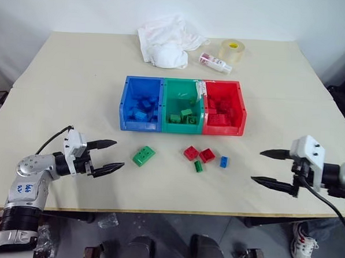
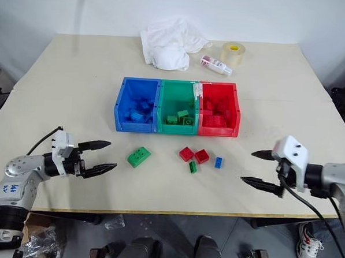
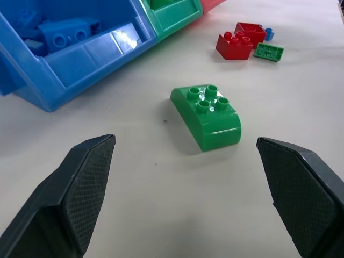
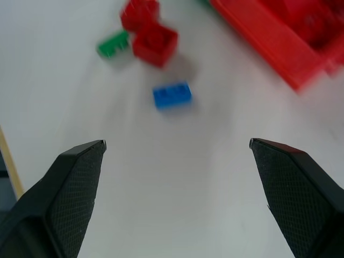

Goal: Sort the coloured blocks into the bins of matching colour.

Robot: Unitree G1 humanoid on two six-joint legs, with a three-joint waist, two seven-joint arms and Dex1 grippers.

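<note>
Left gripper (image 1: 108,155) and right gripper (image 1: 267,166) hover, fingers spread wide, empty

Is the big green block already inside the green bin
No, the big green block lies on the table, in front of the bins.

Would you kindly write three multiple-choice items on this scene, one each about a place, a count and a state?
1. Which bin stands in the middle of the row?
A blue
B green
C red

2. How many blocks lie loose on the table in front of the bins?
A three
B five
C seven

3. How are the grippers?
A both open and empty
B both shut on blocks
C left shut, right open

Answers:
1 B, the green bin sits between the blue bin and the red bin.
2 B, the large green block, two red blocks, the small green block and the blue block.
3 A, the left gripper and the right gripper gape with nothing between.
</note>
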